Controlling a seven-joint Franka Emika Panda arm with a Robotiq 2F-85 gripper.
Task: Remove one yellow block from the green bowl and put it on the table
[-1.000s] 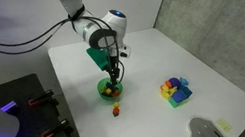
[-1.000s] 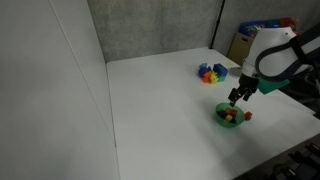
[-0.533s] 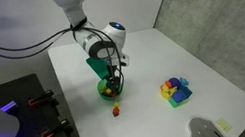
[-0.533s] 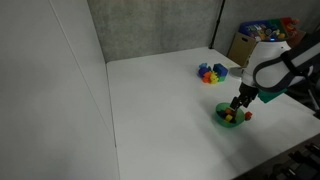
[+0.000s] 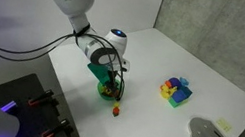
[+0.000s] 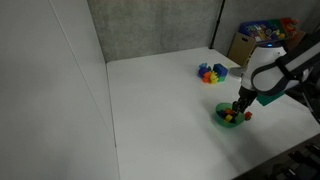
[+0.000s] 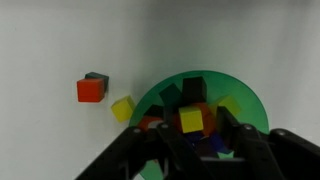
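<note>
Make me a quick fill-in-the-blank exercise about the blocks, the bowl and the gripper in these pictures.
In the wrist view, the bowl is coloured ____. Farthest left on the table lies a ____ block. The gripper hangs over the ____, not over the multicoloured block cluster.
Missing words: green; red; bowl.

no text, label, brand, number or sign can be read in any view; the pictures are too small and blurred to show lettering on any surface.
</note>
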